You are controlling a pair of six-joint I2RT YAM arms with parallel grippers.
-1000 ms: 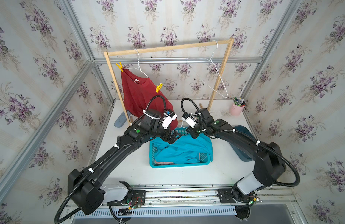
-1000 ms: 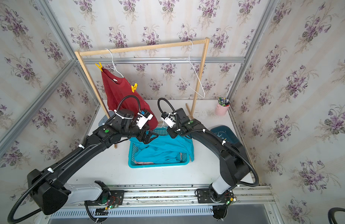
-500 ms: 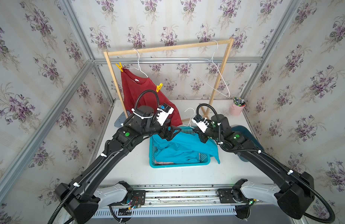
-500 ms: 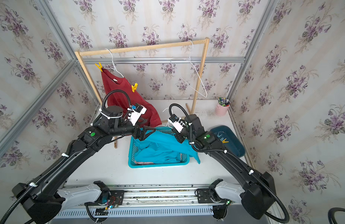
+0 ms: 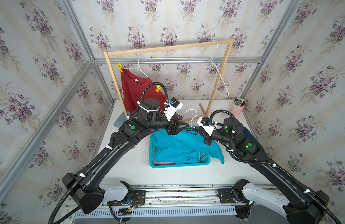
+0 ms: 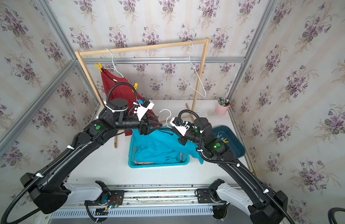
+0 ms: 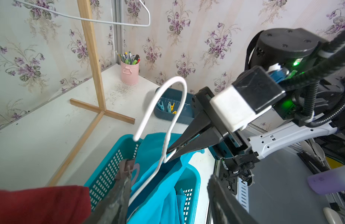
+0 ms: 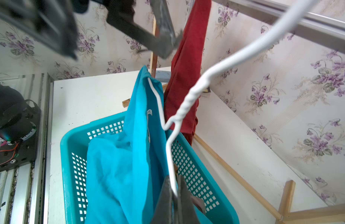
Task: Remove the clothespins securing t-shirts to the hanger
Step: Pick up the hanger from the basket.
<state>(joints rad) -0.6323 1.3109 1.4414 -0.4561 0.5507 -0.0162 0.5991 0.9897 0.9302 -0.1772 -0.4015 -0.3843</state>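
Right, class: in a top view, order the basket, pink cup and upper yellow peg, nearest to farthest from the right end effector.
1. Basket, just beneath the right end effector gripping the hanger.
2. Pink cup, back right corner.
3. Upper yellow peg, high at the rack's left post.

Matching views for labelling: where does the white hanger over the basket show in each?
Top view: hanger centre, above basket's far rim.
Top view: hanger, same spot.
Left wrist: hanger rising beside the right gripper.
Right wrist: hanger pinched in right gripper.
Shared landmark: turquoise basket.
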